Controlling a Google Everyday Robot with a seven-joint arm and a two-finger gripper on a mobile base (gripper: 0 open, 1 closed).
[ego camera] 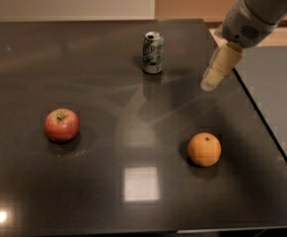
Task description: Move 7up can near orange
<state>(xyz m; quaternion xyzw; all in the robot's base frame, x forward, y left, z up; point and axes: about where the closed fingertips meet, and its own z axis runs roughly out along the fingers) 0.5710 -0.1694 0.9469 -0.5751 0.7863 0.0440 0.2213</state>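
Hovering over bench (pixel 84 88), gripper (pixel 210 82) carries nothing — fully open; 7up can (pixel 153 53) upright, left of the jaws; orange (pixel 204 149) camera-side of the jaws, well apart from can.

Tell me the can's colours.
The 7up can is white and green, silver top; camera view. Gripper hangs to its right.
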